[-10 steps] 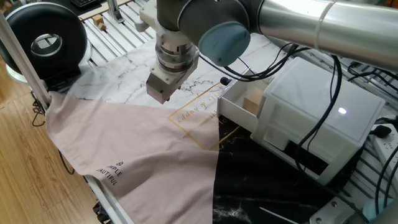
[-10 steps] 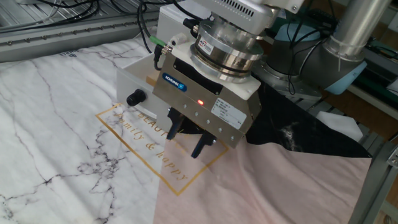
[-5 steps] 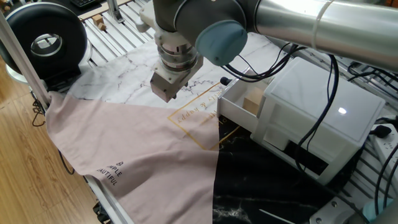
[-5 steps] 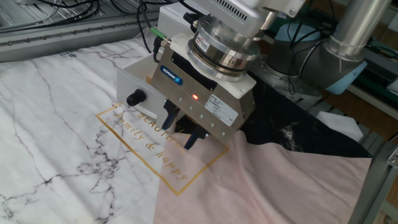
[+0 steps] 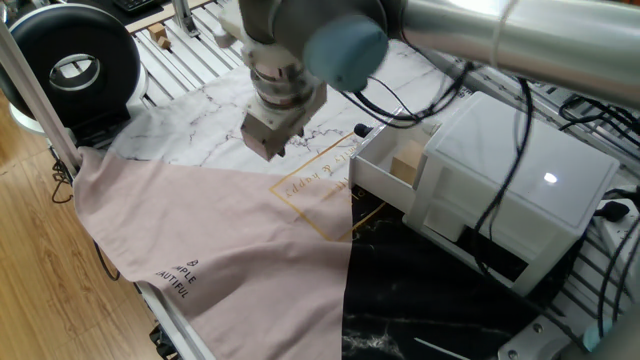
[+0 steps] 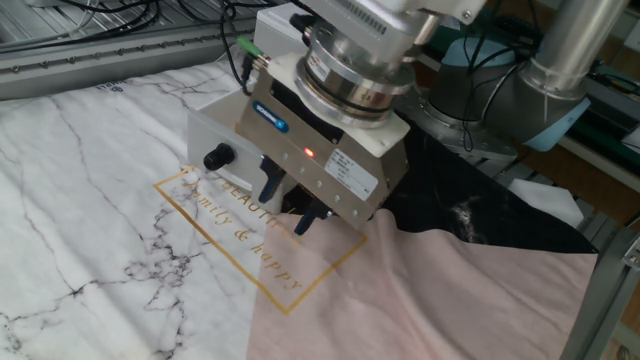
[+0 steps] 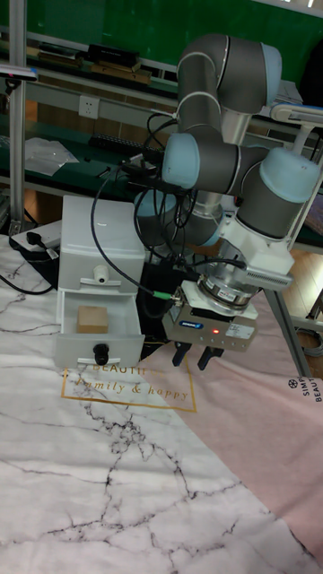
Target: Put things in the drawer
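Marble-patterned cloth and a pink cloth (image 5: 190,230) cover the surface (image 5: 200,110) in one fixed view, where the drawer (image 5: 385,180) is seen pulled out with the wooden cube (image 5: 406,166) inside.

From the other fixed view, the hand (image 6: 288,205) hangs beside the drawer front, fingers spread and empty; the black knob (image 6: 216,156) could be clipped.

Within the tall fixed view, nothing else is seen in the drawer.
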{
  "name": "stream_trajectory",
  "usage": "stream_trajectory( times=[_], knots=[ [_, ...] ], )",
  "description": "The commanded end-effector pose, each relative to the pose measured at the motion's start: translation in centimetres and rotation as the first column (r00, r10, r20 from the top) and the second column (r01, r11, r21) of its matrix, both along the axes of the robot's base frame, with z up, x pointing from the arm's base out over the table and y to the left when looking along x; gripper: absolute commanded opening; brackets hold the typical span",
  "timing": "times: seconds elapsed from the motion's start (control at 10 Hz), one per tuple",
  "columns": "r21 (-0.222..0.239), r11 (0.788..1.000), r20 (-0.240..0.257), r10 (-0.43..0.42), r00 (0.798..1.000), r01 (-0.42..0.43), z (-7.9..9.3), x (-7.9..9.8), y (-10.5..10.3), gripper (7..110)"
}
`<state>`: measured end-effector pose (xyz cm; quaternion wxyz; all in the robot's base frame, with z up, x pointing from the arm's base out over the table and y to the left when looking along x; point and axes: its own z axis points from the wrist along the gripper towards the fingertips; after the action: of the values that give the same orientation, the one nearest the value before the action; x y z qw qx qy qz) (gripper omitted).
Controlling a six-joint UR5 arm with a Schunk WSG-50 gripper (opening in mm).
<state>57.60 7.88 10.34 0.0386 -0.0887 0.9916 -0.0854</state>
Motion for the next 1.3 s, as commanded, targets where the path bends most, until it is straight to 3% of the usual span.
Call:
stream_trajectory(
  times=[0.0,0.2,0.4,0.6,0.8,1.0,1.2],
  knots=[
    [0.009,1.000,-0.047,0.010,0.999,-0.010,3.7,2.0,0.3,44],
    [-0.007,0.999,-0.039,0.050,0.998,-0.050,4.2,2.9,-1.7,44],
    [-0.020,0.997,-0.009,0.077,0.997,-0.077,2.2,4.3,-3.5,44],
    [0.013,0.998,-0.021,0.056,0.998,-0.056,2.0,3.8,-2.7,44],
    [-0.005,1.000,-0.079,-0.005,0.997,0.005,2.0,2.2,-3.2,44],
    [-0.014,1.000,-0.045,-0.026,0.999,0.026,2.1,2.9,-3.5,44],
    [0.035,0.999,-0.003,-0.024,1.000,0.024,2.0,4.0,-2.3,44]
  ],
)
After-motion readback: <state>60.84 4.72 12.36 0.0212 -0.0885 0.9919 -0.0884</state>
